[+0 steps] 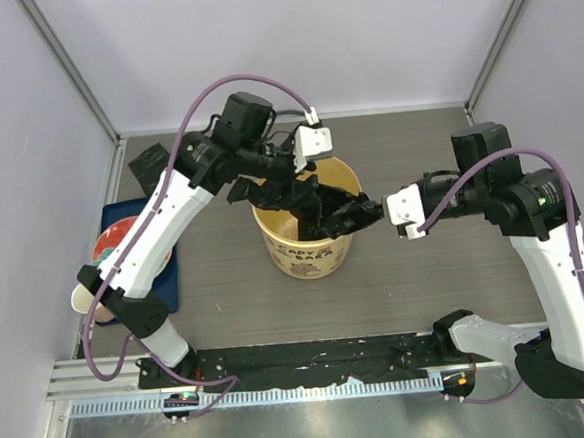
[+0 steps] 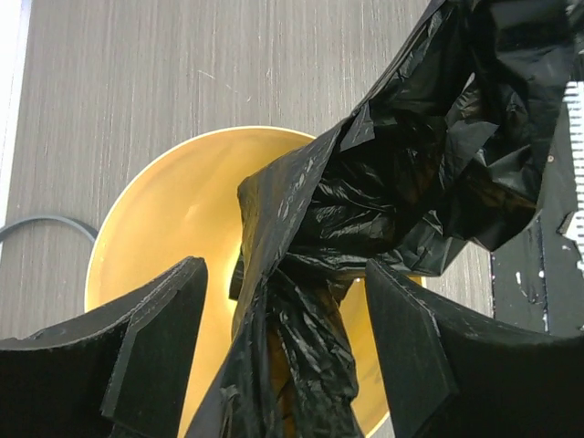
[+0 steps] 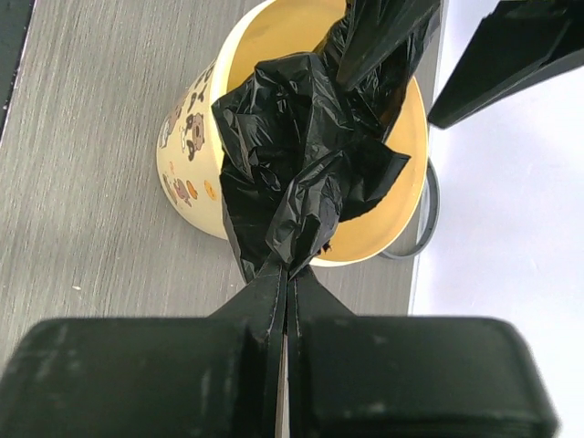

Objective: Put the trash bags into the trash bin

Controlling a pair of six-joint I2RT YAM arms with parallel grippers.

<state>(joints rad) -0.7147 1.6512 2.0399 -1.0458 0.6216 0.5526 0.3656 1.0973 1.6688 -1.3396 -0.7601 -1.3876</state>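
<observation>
Pinching a twisted tail of the trash bag (image 3: 292, 164) with the right end effector (image 3: 285, 283), pressed together just outside the rim of the trash bin (image 3: 187, 137). Reaching in from the right, elbow raised over the bench (image 1: 418, 150). Hovering above the bin's mouth with the left end effector (image 2: 283, 310), spread either side of the bag's bunched, partly sunken middle, wrist tipped down, arm slanting in from the left.

Notes for you:
- trash bin (image 2: 164, 214) floor hidden; trash bag (image 2: 392, 173) drapes over it, between fingers of left gripper (image 2: 285, 278).
- bag top cut off at frame edge.
- pinched corner buried inside right gripper (image 3: 285, 278).
</observation>
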